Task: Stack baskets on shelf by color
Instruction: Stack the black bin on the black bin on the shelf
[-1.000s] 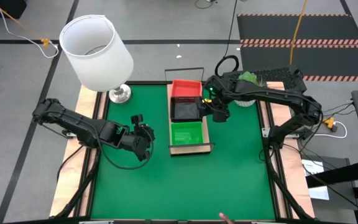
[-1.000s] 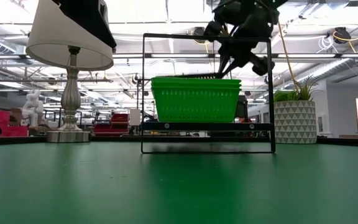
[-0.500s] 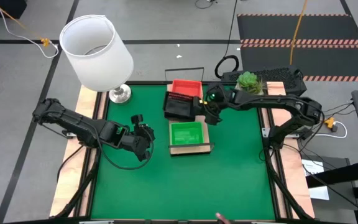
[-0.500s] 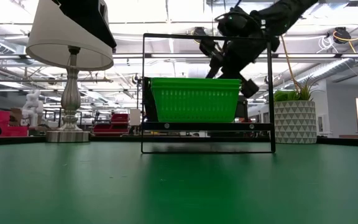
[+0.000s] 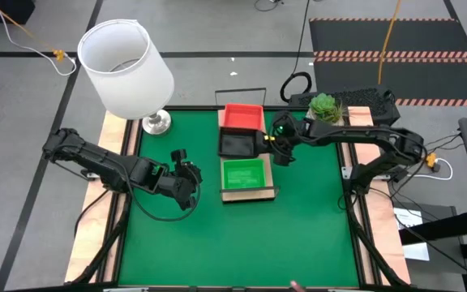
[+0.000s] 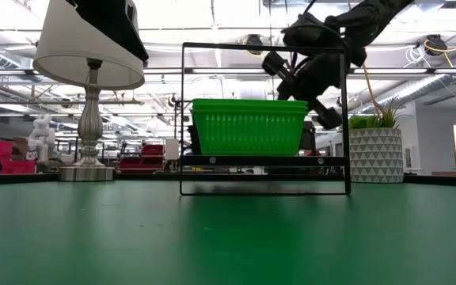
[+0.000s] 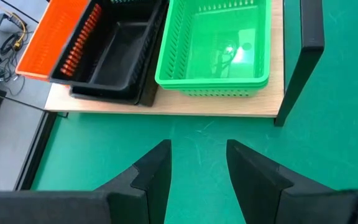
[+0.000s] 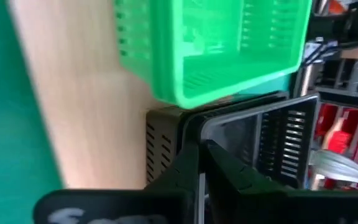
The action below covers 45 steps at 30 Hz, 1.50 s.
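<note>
Shelf (image 5: pixel 246 193) near the middle of the green mat (image 5: pixel 298 227), seen from above. Three basket piles stand in a row on its light-wood plank: the red baskets (image 5: pixel 242 116) at the far end, the black baskets (image 5: pixel 237 144) in the middle, the green baskets (image 5: pixel 243 173) at the near end.

The right gripper (image 5: pixel 267 143) sits at the edge of the black pile that faces the right arm, its fingers (image 8: pixel 188 163) clenched on the thin rim of the top black basket (the right wrist view shows the rim pinched between them, with the slatted wall just beyond). That basket appears to lie askew on the pile beneath it. The left gripper (image 5: pixel 186 182) waits over the mat beside the shelf, well apart from the baskets, fingers (image 7: pixel 151 171) parted and holding nothing.

Handling, judged from appearance: the baskets look light and fairly stiff, yet the slatted walls are thin plastic and may flex or slip under a hard pinch. The upper rim is the best place to take hold, midway along one side, so the basket hangs level and nests cleanly (a corner grip would likely tilt it).
</note>
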Available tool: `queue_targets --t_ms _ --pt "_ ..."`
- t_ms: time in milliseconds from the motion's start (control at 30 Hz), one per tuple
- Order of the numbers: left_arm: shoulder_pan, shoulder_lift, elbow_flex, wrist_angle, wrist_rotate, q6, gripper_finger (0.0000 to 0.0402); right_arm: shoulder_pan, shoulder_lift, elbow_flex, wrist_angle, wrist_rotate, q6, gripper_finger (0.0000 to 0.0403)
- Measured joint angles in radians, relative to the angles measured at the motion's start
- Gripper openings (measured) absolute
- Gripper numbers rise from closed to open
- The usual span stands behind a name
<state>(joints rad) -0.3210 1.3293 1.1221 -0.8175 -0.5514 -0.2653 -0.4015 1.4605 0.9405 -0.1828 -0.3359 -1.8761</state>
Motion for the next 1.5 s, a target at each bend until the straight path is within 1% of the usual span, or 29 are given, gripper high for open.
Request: queue_targets --t_ms 167,267,467,800,900,1067,1400,1500 --pt "0.000 0.000 0.000 0.004 0.000 -0.001 0.0157 0.000 -0.034 0.000 -0.097 0.041 0.005 0.0012" --pt "0.005 0.000 0.000 0.006 0.000 0.003 0.0157 0.000 -0.044 0.000 -0.110 0.045 0.038 0.0013" --pt "0.019 0.000 0.000 0.007 -0.002 0.001 0.0157 0.000 -0.046 0.000 -0.089 0.047 0.135 0.0021" --pt "0.019 0.000 0.000 0.007 -0.002 0.000 0.0157 0.005 -0.045 0.001 -0.080 0.038 0.141 0.0029" --pt "0.019 0.000 0.000 0.007 -0.002 0.000 0.0157 0.006 -0.045 0.001 -0.074 0.016 0.163 0.0029" --pt "0.019 0.000 0.000 0.007 -0.002 0.000 0.0157 0.007 -0.045 0.001 -0.072 0.016 0.210 0.0029" --pt "0.019 0.000 0.000 0.007 -0.001 0.005 0.0157 0.011 -0.050 0.001 -0.072 0.017 0.232 0.0030" --pt "0.019 0.000 0.000 0.007 -0.002 0.008 0.0157 0.011 -0.061 0.001 -0.062 0.017 0.259 0.0038"
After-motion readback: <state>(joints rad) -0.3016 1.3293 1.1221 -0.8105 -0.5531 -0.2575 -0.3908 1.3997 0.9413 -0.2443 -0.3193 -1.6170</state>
